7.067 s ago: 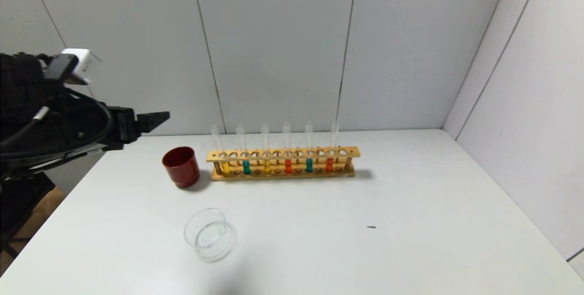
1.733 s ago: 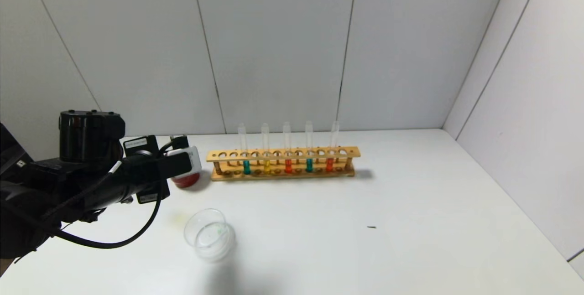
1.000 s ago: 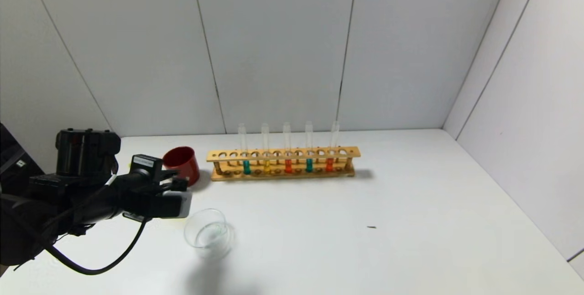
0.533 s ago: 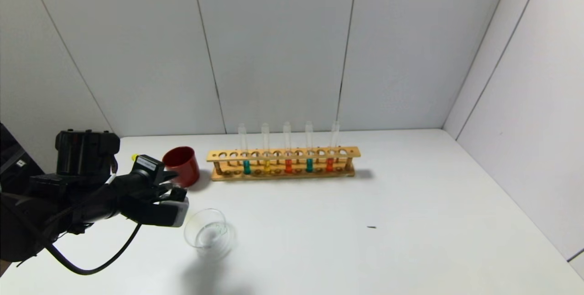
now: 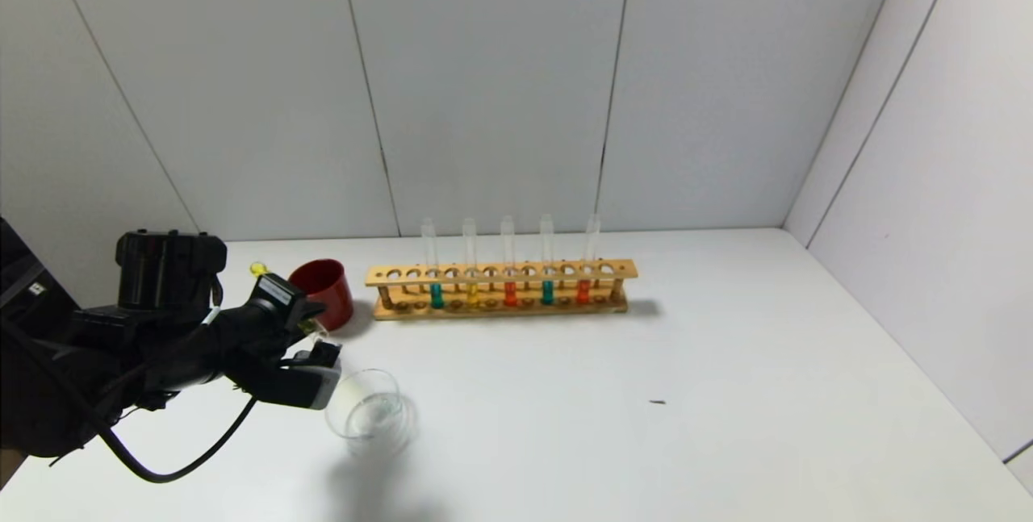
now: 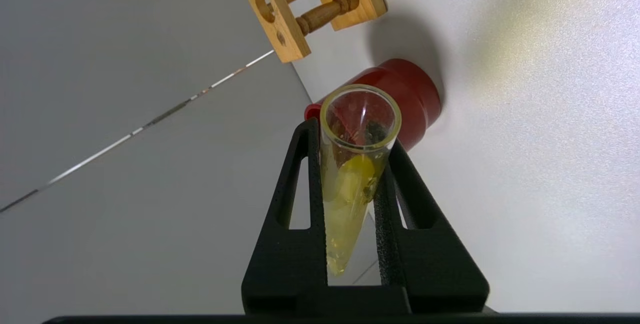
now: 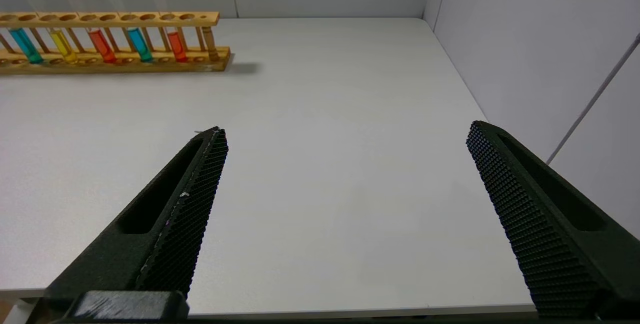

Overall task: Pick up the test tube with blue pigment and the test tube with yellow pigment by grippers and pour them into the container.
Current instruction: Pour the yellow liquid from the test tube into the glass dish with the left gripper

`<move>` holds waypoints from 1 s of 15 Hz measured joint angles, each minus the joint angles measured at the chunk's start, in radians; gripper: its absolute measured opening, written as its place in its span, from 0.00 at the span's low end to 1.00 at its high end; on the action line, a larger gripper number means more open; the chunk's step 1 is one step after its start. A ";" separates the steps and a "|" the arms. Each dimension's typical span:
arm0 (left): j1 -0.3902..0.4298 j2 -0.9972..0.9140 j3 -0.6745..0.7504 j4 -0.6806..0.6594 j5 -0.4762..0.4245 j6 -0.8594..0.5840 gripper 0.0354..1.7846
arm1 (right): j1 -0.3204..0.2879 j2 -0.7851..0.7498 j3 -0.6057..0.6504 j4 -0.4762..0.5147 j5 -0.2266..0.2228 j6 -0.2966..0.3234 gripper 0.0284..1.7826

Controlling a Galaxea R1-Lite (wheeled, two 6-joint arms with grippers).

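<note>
The closest thing to the robot is the container [image 5: 373,415], a low clear glass dish sitting on the white table [image 5: 646,393] with nothing much visibly in it. Just beside its rim, the left gripper [image 6: 356,164] is clamped on the test tube with yellow pigment [image 6: 356,164], both fingers pinching the glass. The tube is tilted, its mouth angled down toward the dish and the yellow end up behind the wrist.

The big risk is a miss — the tube mouth looks to sit at the dish edge or slightly short of it, so liquid could run onto the table if the tilt goes on without a nudge forward. The glass is also thin and slick, so it could slip in the grip as it tips.

The left arm reaches in low from the robot's left, forearm roughly level, wrist rolled over. The right gripper [image 7: 345,174] is parked wide open and empty over the near right side of the table.

Farther back are the red cup [image 5: 324,293] and the wooden rack [image 5: 500,290] — the test tube with blue pigment [image 5: 436,284] stands upright in it, untouched.
</note>
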 joint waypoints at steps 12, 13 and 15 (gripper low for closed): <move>-0.015 0.075 -0.030 -0.023 0.009 0.140 0.16 | 0.000 0.000 0.000 0.000 0.000 0.000 0.98; -0.015 0.080 -0.030 -0.024 0.008 0.159 0.16 | 0.000 0.000 0.000 0.000 0.000 0.000 0.98; -0.015 0.085 -0.031 -0.025 0.007 0.170 0.16 | 0.000 0.000 0.000 0.000 0.000 0.000 0.98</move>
